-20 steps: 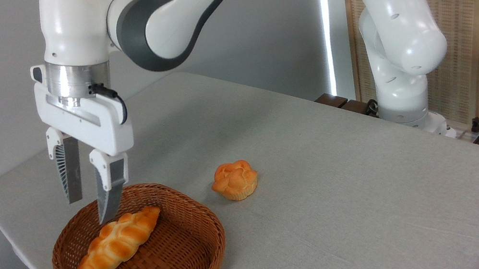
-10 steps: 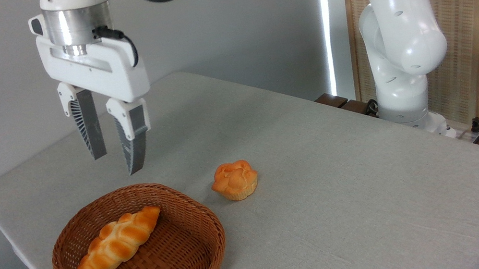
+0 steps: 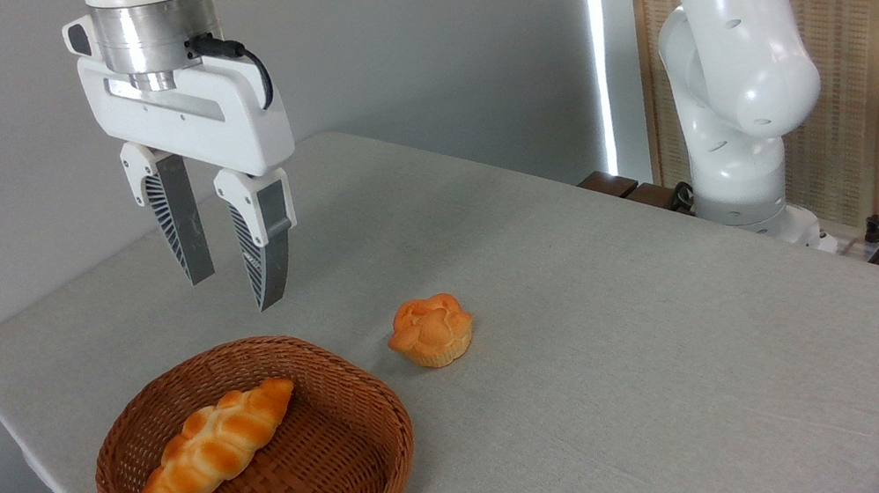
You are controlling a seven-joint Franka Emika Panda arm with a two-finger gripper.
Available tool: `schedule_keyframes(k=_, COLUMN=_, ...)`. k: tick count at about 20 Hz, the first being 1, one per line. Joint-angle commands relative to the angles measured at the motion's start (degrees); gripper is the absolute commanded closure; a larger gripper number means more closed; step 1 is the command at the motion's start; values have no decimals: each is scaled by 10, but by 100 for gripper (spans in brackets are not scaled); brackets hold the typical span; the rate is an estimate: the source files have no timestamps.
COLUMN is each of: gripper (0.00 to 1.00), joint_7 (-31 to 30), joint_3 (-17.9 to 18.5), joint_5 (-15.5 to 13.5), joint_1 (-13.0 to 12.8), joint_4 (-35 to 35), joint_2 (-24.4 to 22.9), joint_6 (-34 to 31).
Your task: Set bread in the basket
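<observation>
Camera view shows the bread [image 3: 216,445] lying inside the basket [image 3: 389,451], slanting across the woven floor with one tapered end near the basket's left wall. Above the basket's far rim hangs the pincer [image 3: 237,291], released, fingers spread and holding nothing, well clear of the loaf. Right of the basket, a small round bun [image 3: 430,331] sits on the tabletop [image 3: 645,355]. Placement looks complete; the next move probably calls only for the arm to withdraw without touching the basket.
</observation>
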Motion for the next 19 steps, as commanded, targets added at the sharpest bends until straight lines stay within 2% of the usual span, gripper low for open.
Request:
schedule_keyframes(k=1, gripper=0, joint_7=9, joint_3=4, joint_5=-2, joint_1=-1, joint_4=1, joint_2=-5, joint_6=-12)
schedule_keyframes(k=2, gripper=0, joint_7=9, joint_3=2, joint_5=-3, joint_1=11, joint_4=1, joint_2=-4, joint_6=-12)
schedule_keyframes(k=3, gripper=0, joint_7=9, joint_3=-9, joint_5=-3, joint_1=35, joint_4=2, joint_2=-5, joint_6=-12)
schedule_keyframes(k=5, gripper=0, joint_7=10, joint_3=-53, joint_5=-3, joint_1=73, joint_4=2, joint_2=-5, joint_6=-12)
schedule_keyframes(k=6, gripper=0, joint_7=10, joint_3=-63, joint_5=-4, joint_1=87, joint_4=2, joint_2=-5, joint_6=-12)
schedule_keyframes(k=9, gripper=0, joint_7=12, joint_3=-82, joint_5=-4, joint_1=109, joint_4=2, joint_2=-6, joint_6=-12)
schedule_keyframes(k=13, gripper=0, joint_7=12, joint_3=-168, joint_5=-4, joint_1=195, joint_4=2, joint_2=-6, joint_6=-12)
schedule_keyframes(k=19, gripper=0, joint_7=12, joint_3=-251, joint_5=-4, joint_1=279, joint_4=2, joint_2=-7, joint_6=-12)
